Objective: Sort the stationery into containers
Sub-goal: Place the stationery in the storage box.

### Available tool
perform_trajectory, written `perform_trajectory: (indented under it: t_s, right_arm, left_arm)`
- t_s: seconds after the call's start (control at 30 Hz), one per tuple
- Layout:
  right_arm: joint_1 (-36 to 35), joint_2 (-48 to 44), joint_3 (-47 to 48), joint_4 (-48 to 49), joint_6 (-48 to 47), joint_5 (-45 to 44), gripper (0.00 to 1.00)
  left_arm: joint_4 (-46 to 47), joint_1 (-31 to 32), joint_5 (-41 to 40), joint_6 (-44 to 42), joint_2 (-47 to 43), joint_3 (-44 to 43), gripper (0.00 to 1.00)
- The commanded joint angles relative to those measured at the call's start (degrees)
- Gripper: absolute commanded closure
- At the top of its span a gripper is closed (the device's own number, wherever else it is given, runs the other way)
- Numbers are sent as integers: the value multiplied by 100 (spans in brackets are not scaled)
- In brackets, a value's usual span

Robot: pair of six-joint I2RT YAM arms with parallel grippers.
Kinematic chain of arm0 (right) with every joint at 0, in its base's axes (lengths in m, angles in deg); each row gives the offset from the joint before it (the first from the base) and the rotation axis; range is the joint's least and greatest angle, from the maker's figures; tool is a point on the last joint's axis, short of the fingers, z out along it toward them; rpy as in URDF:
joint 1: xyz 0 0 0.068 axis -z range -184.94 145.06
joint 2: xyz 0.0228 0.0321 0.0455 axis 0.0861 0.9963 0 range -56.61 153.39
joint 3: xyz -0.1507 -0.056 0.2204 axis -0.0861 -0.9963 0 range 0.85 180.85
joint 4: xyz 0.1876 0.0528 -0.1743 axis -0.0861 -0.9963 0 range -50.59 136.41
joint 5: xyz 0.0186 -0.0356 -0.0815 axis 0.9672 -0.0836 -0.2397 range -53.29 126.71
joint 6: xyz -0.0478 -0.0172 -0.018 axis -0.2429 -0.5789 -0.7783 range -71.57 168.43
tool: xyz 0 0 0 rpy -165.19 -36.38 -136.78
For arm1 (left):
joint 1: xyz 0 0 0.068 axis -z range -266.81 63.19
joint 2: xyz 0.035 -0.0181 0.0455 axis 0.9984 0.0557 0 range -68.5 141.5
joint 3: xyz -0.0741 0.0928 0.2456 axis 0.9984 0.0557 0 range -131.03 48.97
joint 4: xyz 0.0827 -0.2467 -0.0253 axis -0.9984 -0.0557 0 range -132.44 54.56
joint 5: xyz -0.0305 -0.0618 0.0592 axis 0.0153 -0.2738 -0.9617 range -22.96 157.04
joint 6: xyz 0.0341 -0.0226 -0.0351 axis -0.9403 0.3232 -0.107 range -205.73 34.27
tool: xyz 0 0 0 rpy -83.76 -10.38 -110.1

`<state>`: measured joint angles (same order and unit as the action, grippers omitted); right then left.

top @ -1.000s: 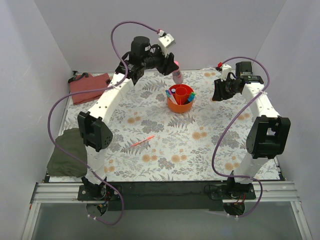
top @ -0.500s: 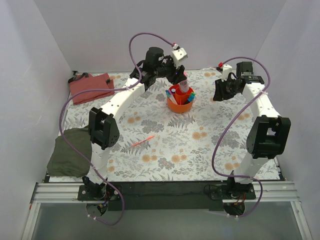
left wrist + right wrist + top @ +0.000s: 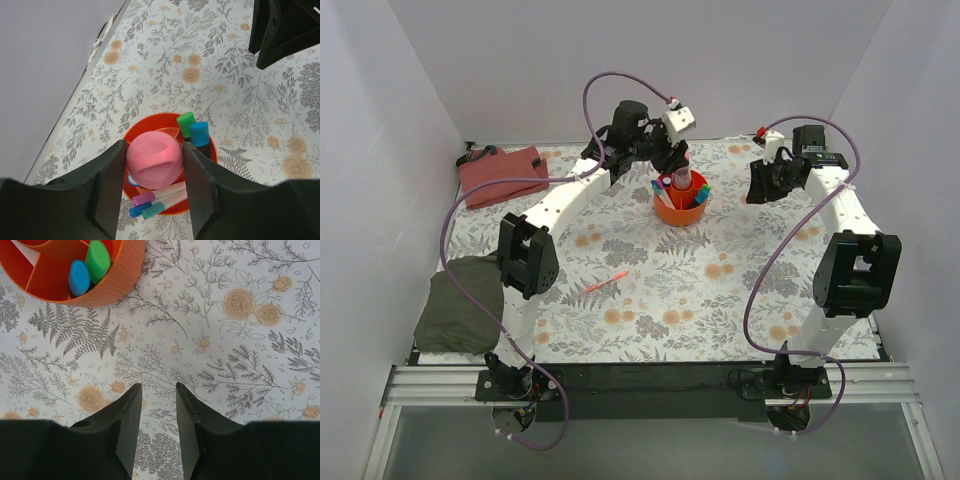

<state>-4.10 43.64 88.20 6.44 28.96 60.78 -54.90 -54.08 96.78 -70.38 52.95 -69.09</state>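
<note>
Left wrist view: left tool point(image 3: 154, 167) clamped on pink tube point(image 3: 154, 161), fingers pressing both sides, tube upright directly above orange cup point(image 3: 150, 121). Whether tube base touches cup's inner section: cannot tell. In cup: green-capped highlighter point(image 3: 186, 123) and blue-capped highlighter point(image 3: 199, 134) side by side, white felt-tips point(image 3: 160, 197) leaning at near rim. Right wrist view: right tool point(image 3: 158, 386) empty, fingers slightly apart, above bare floral table point(image 3: 240, 365), near cup's right side. Top view: thin orange-red pen point(image 3: 605, 282) lying on table, well apart from cup. Olive cloth point(image 3: 455, 305) at table's left edge.
</note>
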Motion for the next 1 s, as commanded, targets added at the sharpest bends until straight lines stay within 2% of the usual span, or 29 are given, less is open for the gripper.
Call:
perform_trajectory:
  t_s: [0.0, 0.23, 0.33, 0.6, 0.8, 0.97]
  right_arm:
    - [56, -119, 28, 147, 57, 53, 58]
    - [65, -76, 36, 156, 74, 80, 58]
    - [74, -49, 28, 156, 74, 62, 58]
    - [100, -76, -8, 182, 74, 97, 58]
    - [118, -119, -95, 226, 66, 124, 58]
    - [136, -146, -139, 252, 101, 150, 58]
  left_arm:
    - [101, -4, -29, -217, -121, 37, 100]
    - [258, -12, -90, -244, -60, 169, 100]
    - [373, -12, -143, -244, -51, 213, 85]
    - [654, -4, -196, -156, -60, 415, 61]
    - [1128, -4, -188, 72, -139, 793, 50]
    - [1533, 31, -179, 187, -165, 1144, 50]
